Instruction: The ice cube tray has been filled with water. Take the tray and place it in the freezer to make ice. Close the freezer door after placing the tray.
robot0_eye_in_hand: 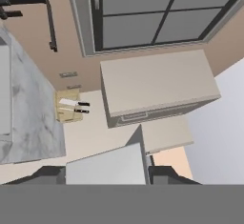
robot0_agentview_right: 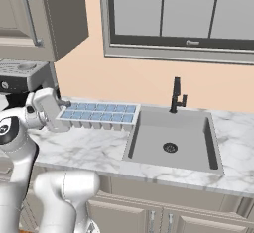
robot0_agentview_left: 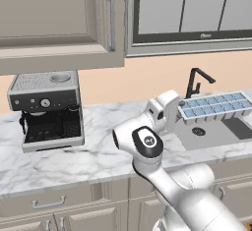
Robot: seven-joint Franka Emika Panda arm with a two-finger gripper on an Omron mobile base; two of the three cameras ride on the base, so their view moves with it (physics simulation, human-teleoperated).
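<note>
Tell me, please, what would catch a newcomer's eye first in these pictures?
The pale blue ice cube tray stands out first: the pincer grips one end and holds it level in the air beside the sink, its cells glossy with water. Next comes the black faucet behind the sink, under the window, and the steel espresso machine on the marble counter to the left.

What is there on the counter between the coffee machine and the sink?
Bare marble counter lies between the coffee machine and the sink; in the left base view, the arm crosses above it.
</note>
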